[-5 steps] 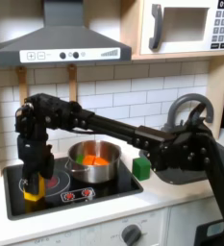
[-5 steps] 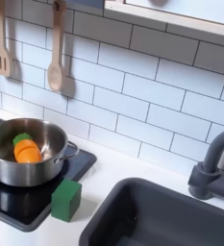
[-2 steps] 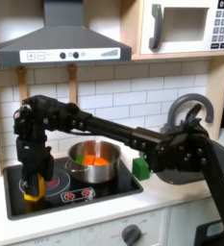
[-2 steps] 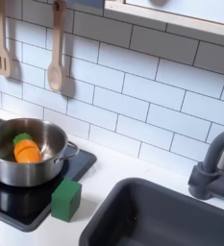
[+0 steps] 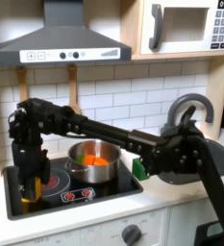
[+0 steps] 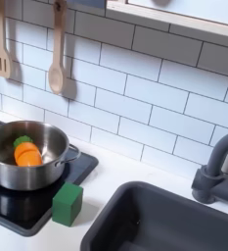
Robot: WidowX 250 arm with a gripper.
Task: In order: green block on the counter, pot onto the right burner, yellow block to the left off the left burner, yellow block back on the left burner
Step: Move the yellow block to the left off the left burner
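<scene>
In the first exterior view my gripper [image 5: 26, 192] points straight down at the left part of the black cooktop [image 5: 113, 186]. Its fingers are shut on the yellow block [image 5: 26, 199]. The block stands on the cooktop near its left edge, just left of the red left burner ring [image 5: 52, 182]. The silver pot [image 5: 92, 162] with orange food stands on the right burner; in the second exterior view the pot [image 6: 27, 163] is at the left. The green block [image 5: 139, 167] rests by the cooktop's right edge on the cream counter [image 5: 171, 197]. The second exterior view has the green block [image 6: 68, 204] near the bottom.
My arm spans the first exterior view from its base at the right, passing above the pot. A dark sink [image 6: 174, 224] and grey faucet [image 6: 219, 165] lie right of the green block. Wooden utensils [image 6: 55, 59] hang on the tiled wall.
The gripper has shifted slightly to the first exterior view's left with the yellow block, off the left burner ring. The pot and green block have not moved.
</scene>
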